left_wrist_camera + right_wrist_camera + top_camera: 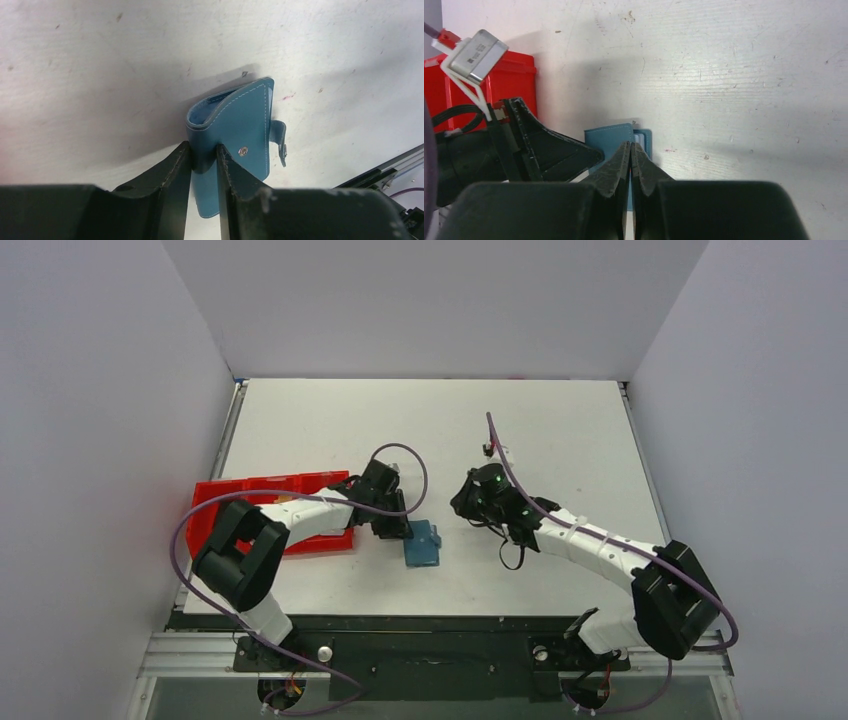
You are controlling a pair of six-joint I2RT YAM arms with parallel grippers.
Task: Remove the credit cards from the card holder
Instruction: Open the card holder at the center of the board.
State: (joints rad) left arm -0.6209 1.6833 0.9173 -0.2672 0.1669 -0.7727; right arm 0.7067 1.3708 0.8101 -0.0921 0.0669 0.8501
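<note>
Card holder (422,546) lies mid-table toward the near edge, just right of red tray (212,502). Left gripper (202,150) pinches its cover, likely to steady and open it. Right gripper (630,146) hovers near, fingers pressed together, apparently empty. Credit cards not seen.

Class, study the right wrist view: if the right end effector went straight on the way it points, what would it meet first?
Probably the card holder, just beyond the shut tips of the right end effector, though depth is unclear.

Bright, diffuse light; soft shadow left of card holder (240,130) in left wrist view; close foreground slightly blurred.
</note>
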